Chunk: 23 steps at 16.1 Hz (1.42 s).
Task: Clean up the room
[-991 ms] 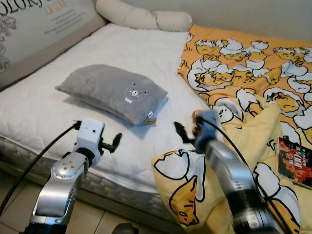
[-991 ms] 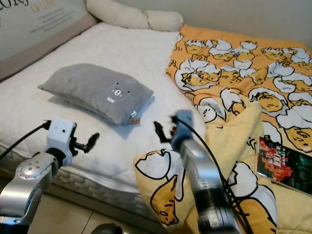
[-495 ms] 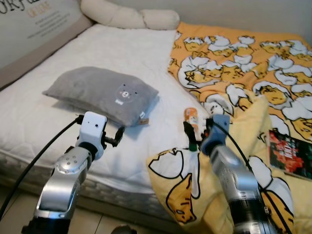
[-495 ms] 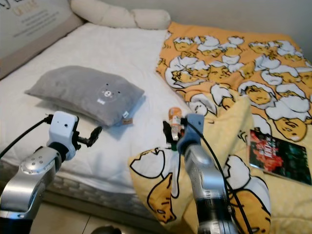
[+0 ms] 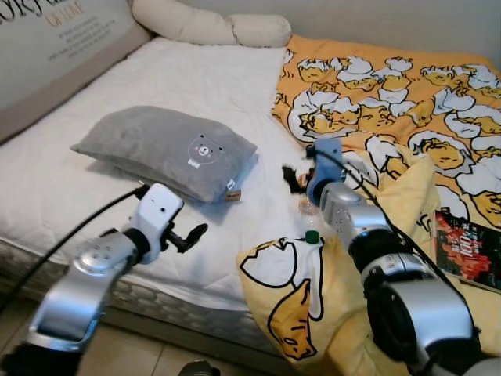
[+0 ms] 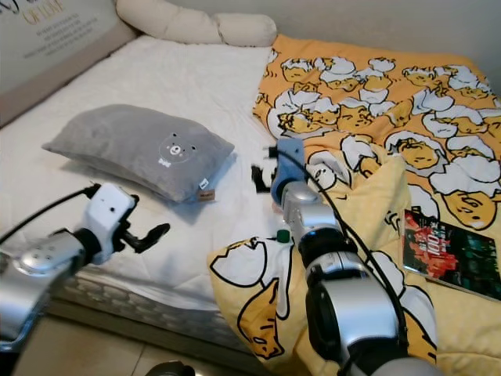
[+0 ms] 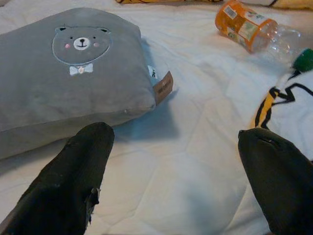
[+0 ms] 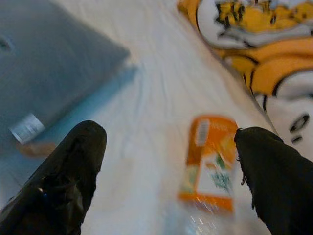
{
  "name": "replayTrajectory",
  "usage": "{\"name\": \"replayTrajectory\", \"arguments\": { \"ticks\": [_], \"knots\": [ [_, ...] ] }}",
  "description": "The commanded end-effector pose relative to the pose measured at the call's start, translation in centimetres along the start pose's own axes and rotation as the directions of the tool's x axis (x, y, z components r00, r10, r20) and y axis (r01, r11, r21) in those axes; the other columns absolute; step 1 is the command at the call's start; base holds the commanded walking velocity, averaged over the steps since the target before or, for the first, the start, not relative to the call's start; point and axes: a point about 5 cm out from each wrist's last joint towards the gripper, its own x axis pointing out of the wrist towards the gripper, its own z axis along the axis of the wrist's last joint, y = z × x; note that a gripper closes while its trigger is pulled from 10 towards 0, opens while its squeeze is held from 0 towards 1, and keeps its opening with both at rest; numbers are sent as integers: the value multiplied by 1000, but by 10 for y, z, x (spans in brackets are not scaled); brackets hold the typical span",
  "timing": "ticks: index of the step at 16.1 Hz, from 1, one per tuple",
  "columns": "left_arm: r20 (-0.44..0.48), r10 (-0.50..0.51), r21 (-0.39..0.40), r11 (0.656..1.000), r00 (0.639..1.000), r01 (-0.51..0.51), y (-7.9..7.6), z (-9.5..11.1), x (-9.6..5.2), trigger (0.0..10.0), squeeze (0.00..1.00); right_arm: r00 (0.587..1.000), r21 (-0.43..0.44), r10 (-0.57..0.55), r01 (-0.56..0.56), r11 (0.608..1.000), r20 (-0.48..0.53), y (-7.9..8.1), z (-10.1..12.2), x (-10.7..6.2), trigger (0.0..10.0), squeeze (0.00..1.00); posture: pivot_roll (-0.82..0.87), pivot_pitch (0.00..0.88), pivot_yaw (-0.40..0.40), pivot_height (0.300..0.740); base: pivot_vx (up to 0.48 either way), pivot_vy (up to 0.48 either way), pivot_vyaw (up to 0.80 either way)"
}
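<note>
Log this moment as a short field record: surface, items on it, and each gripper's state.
surface: white mattress
bottle: plastic bottle, orange label, green cap, lying on its side beside the duvet
pillow: grey bear pillow
duvet: yellow cartoon duvet
book: book on the duvet
right gripper: jaws open, above the bottle
left gripper: jaws open, near the pillow

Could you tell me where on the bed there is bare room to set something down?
Bare white mattress lies between the grey pillow, the cream bolster and the yellow blanket. It is crowded around the bottle beside the right gripper.
</note>
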Motion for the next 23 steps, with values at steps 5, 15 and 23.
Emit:
{"name": "replayTrajectory", "arguments": {
  "ticks": [5, 15, 23],
  "knots": [
    [-12, -87, 40, 995, 996, 87, -5, 14, -34, 10000, 0, 997, -14, -74, 74, 997, -12, -13, -1, 1, 10000, 1000, 250, 190, -42, 740, 0, 0, 0],
    [-40, -95, 11, 995, 995, 96, -11, 33, -74, 10000, 0, 994, 99, -94, 100, 990, -57, -15, -17, 0, 10000, 0, 353, 263, -28, 740, 0, 0, 0],
    [1, -124, -39, 992, 992, 124, -24, 46, -84, 10000, 0, 995, 165, -81, 90, 982, -64, -13, -23, 0, 0, 0, 372, 267, -22, 740, 0, 0, 0]
  ]
}}
